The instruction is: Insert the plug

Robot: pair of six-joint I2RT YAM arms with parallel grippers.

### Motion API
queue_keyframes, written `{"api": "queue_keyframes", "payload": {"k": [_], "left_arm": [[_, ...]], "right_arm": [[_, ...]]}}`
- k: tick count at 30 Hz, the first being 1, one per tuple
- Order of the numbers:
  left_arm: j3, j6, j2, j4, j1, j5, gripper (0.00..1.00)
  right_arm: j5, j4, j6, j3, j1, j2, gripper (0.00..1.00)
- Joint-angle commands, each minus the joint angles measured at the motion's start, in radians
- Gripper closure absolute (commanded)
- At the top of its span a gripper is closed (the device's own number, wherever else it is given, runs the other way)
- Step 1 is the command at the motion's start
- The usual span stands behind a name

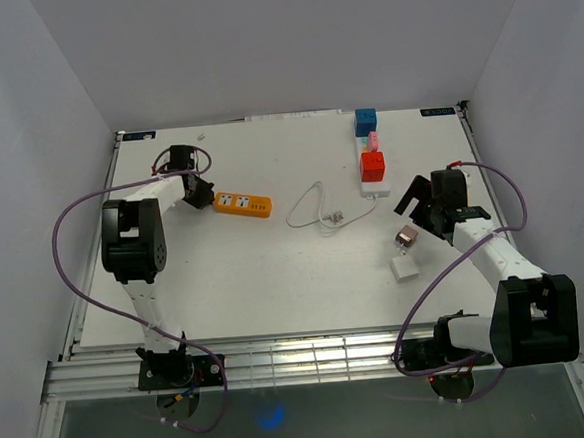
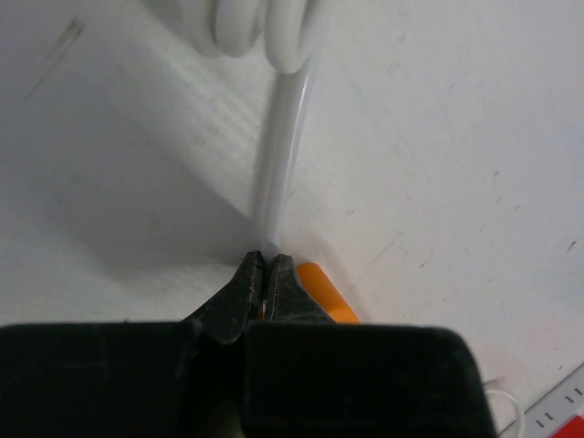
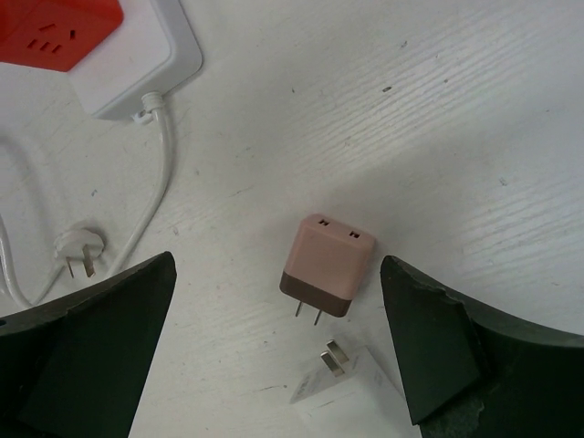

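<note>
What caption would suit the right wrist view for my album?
Open right end effector above a pink charger lying on the table, a white charger just beside it.

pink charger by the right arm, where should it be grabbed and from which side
Grip the pink charger by its boxy body, across the two flat side faces, coming straight down from above. It lies flat on the table with its two prongs pointing toward the white plug, so leave the prong end free. The open right tool straddles it.
</note>
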Motion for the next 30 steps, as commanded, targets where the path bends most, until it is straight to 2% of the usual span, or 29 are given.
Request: {"api": "queue_keyframes", "payload": {"k": [1, 6, 9, 11, 13, 18, 25, 27, 28, 30], "left_arm": [[-0.121, 0.058, -0.097, -0.089, -0.012, 0.014, 1.0], [-0.292, 0.044, -0.243, -0.045, -0.024, 0.027, 1.0], [-0.406, 0.008, -0.324, -0.014, -0.031, 0.024, 1.0], [-0.486, -0.003, -0.373, 0.02, -0.034, 0.045, 1.0], [-0.526, -0.025, -0.414, 0.024, -0.067, 0.034, 1.0], [-0.56, -0.106, -0.455, 0.011, -0.187, -0.012, 1.0], [-0.563, -0.175, -0.438, 0.003, -0.297, -0.056, 1.0], [-0.561, -0.18, -0.427, 0.003, -0.311, -0.061, 0.94], [-0.56, -0.178, -0.424, 0.003, -0.311, -0.061, 0.85], [-0.549, -0.155, -0.419, 0.0, -0.311, -0.074, 0.77]], "right_arm": [[0.059, -0.039, 0.074, -0.003, 0.038, 0.002, 0.02], [0.137, -0.105, 0.147, 0.017, 0.055, 0.051, 0.02], [0.175, -0.105, 0.167, 0.001, 0.058, 0.073, 0.09], [0.188, -0.102, 0.171, 0.0, 0.06, 0.09, 0.21], [0.194, -0.093, 0.164, 0.001, 0.06, 0.109, 0.22], [0.2, -0.091, 0.148, 0.024, 0.06, 0.162, 0.23], [0.183, -0.054, 0.141, 0.011, 0.06, 0.191, 0.26], [0.183, -0.048, 0.14, 0.012, 0.062, 0.192, 0.33], [0.184, -0.048, 0.137, 0.015, 0.06, 0.195, 0.35], [0.188, -0.045, 0.128, 0.024, 0.06, 0.197, 0.42]]}}
